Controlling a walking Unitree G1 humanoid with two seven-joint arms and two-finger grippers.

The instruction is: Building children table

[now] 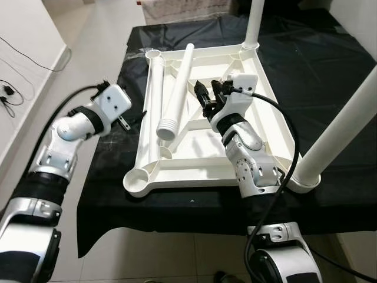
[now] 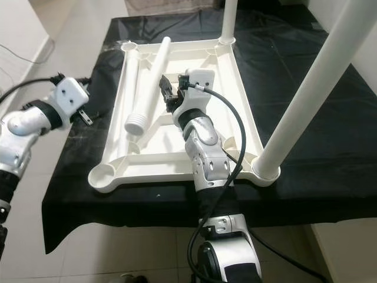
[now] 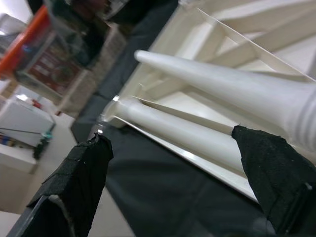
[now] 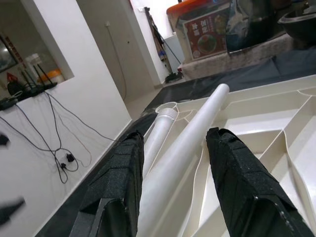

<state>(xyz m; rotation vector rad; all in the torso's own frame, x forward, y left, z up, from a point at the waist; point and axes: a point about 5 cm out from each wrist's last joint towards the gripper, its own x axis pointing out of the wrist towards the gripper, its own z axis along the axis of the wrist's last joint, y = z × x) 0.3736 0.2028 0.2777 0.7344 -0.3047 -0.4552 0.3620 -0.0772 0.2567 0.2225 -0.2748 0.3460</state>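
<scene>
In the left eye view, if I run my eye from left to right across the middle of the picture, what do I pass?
Left gripper → leg lying along the tabletop's edge → loose leg with the threaded end → right gripper → tabletop's right rim → upright leg at the near right corner.

This looks like a room in a home. Pale floor tiles [image 1: 82, 53] run along the left beside a white wall [image 1: 26, 65] with loose black cables [image 1: 12, 94]. Far off, an orange-lidded storage box [image 4: 207, 24] sits by a doorway, with routers [image 4: 29, 81] on a ledge.
</scene>
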